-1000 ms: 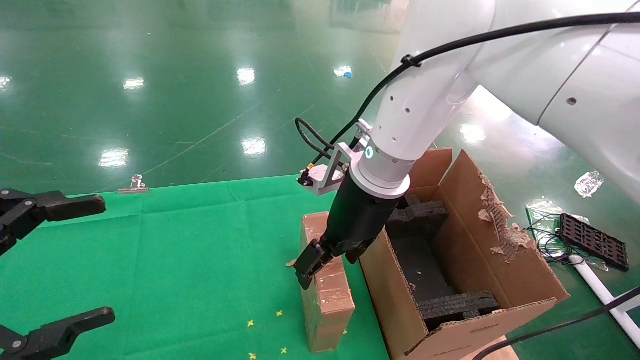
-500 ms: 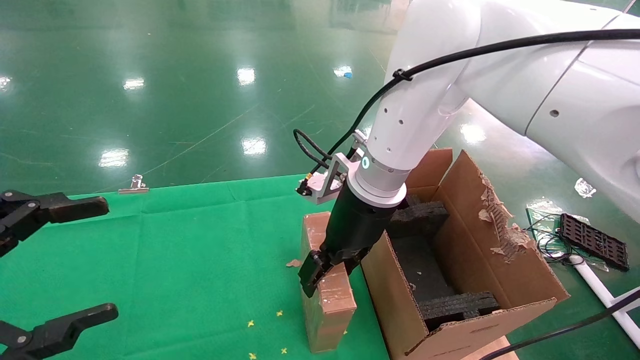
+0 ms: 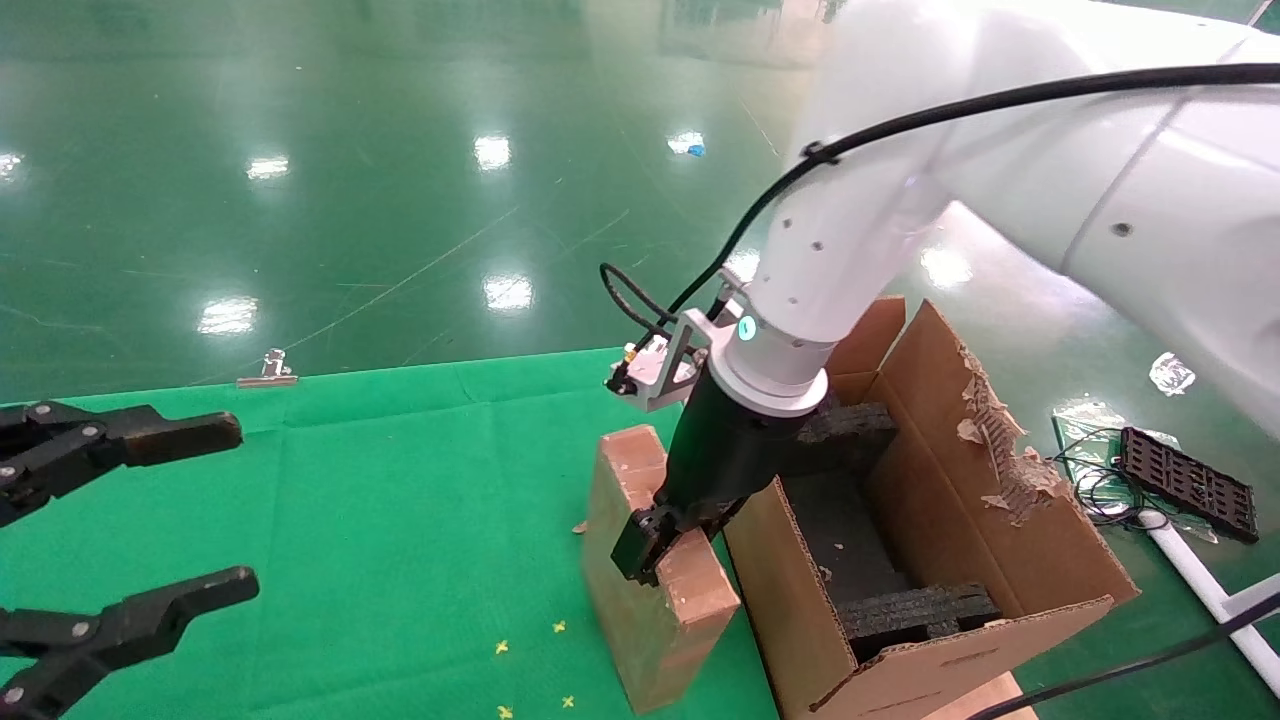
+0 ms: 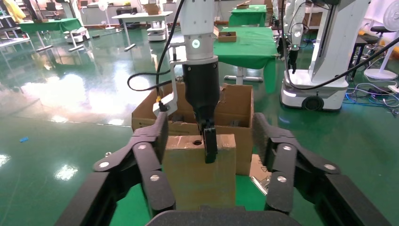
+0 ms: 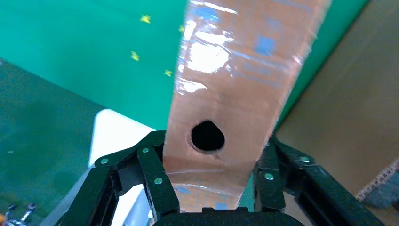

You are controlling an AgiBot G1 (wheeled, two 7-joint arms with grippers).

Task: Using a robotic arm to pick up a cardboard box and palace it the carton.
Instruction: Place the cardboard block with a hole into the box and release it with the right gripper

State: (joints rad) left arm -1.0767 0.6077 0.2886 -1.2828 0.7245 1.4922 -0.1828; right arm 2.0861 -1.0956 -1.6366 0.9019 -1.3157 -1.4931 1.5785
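Observation:
The small cardboard box (image 3: 640, 610) stands on its edge on the green cloth, tilted, right beside the carton (image 3: 1010, 560). The robotic arm's right gripper (image 3: 668, 535) is shut on the box's thin top side, one finger on each broad face. The right wrist view shows the box (image 5: 235, 70) with its round hole between the right gripper's (image 5: 211, 162) fingers, and the carton's wall (image 5: 343, 117) beside it. Black foam inserts (image 3: 850, 530) line the carton. My left gripper (image 3: 245, 505) is open and empty at the far left. It faces the box (image 4: 197, 174) and the carton (image 4: 235, 101).
A metal binder clip (image 3: 266, 368) lies at the cloth's (image 3: 400, 500) far edge. Small yellow marks (image 3: 530, 640) dot the cloth near the box. A black tray with cables (image 3: 1185, 482) lies on the floor to the right of the carton.
The right gripper has closed on the box and tipped it, so its broad left face now shows and its top leans towards the carton. The left gripper has drifted slightly right.

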